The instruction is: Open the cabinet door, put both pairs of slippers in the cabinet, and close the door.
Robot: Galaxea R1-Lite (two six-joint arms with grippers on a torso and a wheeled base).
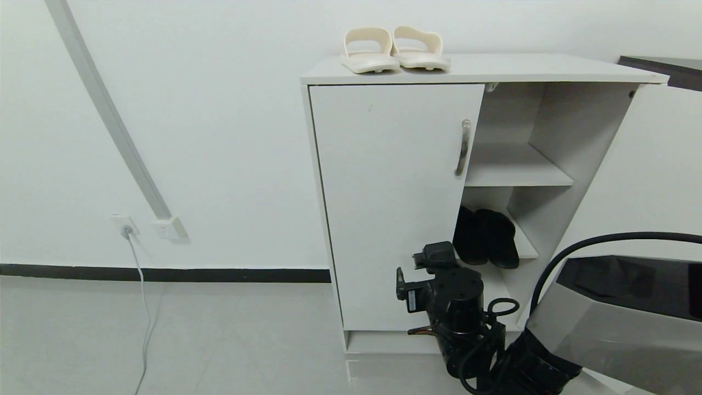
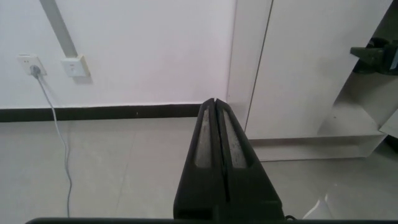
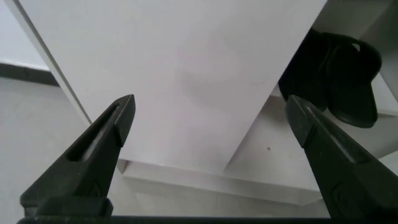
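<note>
One black pair [image 1: 487, 237] sat shelved just beyond my right claw [image 3: 211, 106], jaws wide apart; left claw [image 2: 213, 104] pinched together. Cream pair [image 1: 395, 50] sat well above both. Rising, I risked clipping the door [image 1: 392, 203] or nudging them off.

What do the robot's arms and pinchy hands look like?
The right arm is chunky and black, with thin black cables looping beside it. The right gripper has two black wedge-shaped fingers. The left gripper has long, tapering black fingers with grey pads.
</note>
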